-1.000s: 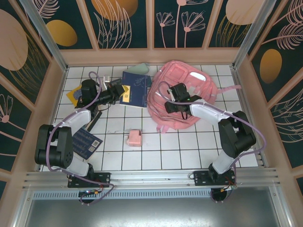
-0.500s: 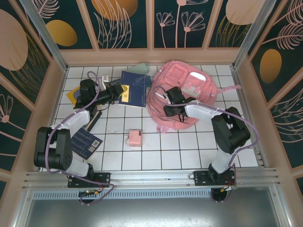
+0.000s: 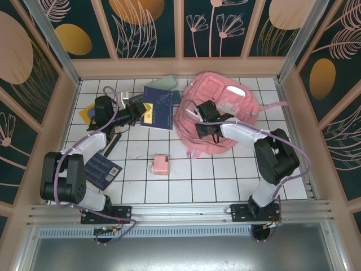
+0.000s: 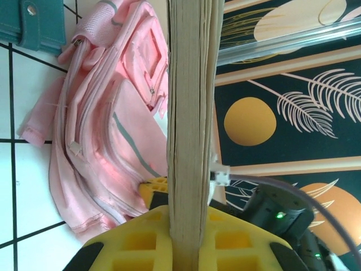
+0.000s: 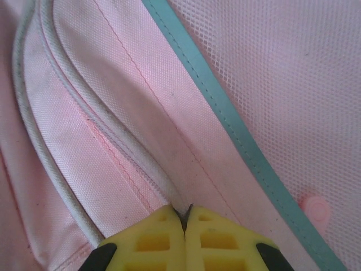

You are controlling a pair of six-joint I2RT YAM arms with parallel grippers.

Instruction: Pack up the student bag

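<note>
From above, the right gripper (image 3: 198, 117) has just snapped shut on the bag (image 3: 225, 113), lying back right. Left wrist: the left gripper (image 4: 189, 237) clamps a book (image 4: 192, 113) edge-on. Right wrist: pads (image 5: 152, 237) pinch a seam (image 5: 113, 141) — probably to tug the bag open.

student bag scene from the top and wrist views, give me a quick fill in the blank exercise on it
1. The left gripper is shut on a book whose cover is dark ___.
2. The student bag, the largest thing on the table, is ___ in colour.
3. The right gripper sits against the bag's fabric with its jaws ___.

Missing words: blue; pink; shut
</note>
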